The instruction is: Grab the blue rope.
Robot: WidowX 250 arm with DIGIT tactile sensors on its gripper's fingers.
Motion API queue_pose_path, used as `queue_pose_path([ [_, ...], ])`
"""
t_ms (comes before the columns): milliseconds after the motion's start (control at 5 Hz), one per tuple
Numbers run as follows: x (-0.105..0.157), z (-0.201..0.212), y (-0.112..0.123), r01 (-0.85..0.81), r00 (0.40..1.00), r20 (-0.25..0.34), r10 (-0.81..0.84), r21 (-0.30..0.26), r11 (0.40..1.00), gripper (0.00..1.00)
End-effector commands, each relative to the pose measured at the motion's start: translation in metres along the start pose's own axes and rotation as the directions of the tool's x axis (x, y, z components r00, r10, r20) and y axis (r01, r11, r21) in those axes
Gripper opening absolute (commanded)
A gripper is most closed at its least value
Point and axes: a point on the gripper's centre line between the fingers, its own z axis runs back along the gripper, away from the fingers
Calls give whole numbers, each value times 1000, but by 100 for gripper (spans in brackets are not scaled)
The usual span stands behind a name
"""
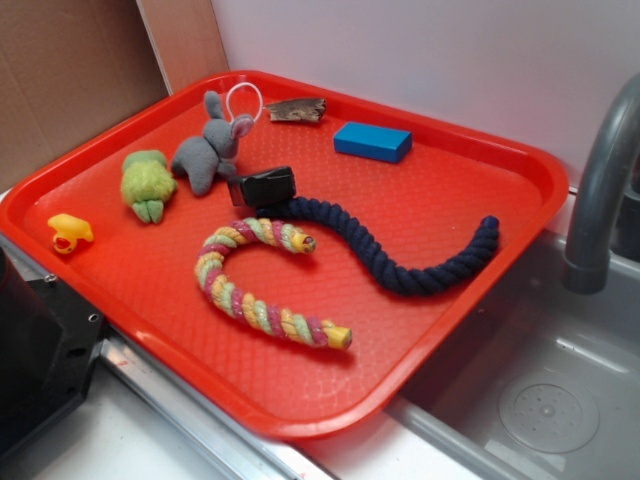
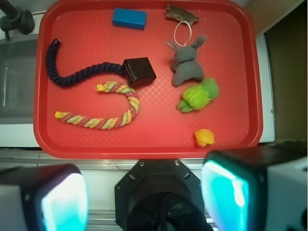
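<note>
The blue rope [image 1: 400, 268] [image 2: 72, 77] is dark navy and twisted, and it lies in an S-curve across the middle of the red tray [image 1: 470, 330] [image 2: 144, 142]. One end of it meets a small black block [image 1: 262, 188] [image 2: 139, 71]. In the wrist view my gripper [image 2: 144, 197] is high above the table in front of the tray's near rim, well away from the rope. Its two cyan-padded fingers [image 2: 65, 202] stand wide apart with nothing between them. The gripper does not show in the exterior view.
Also on the tray: a pastel multicoloured rope [image 1: 262, 290] [image 2: 108, 113], a bright blue block [image 1: 372, 142] [image 2: 129, 18], a grey plush rabbit [image 1: 208, 150] [image 2: 187, 65], a green plush toy [image 1: 148, 182] [image 2: 198, 95], a yellow toy [image 1: 70, 232] [image 2: 204, 137] and a brown scrap [image 1: 297, 110]. A sink with a grey faucet [image 1: 600, 200] lies beside it.
</note>
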Motion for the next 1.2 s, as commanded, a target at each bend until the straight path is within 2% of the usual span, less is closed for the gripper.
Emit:
queue_pose_path([
  [0,0,0,0,0,1000,0,0,0,1000,100],
  [200,42,-51,-42,-232,973,40,228,195,953,100],
  [400,66,-65,-80,-465,884,57,463,180,867,100],
  [600,90,-80,-84,-642,762,-13,648,119,757,100],
  [1000,90,-80,-84,-642,762,-13,648,119,757,100],
])
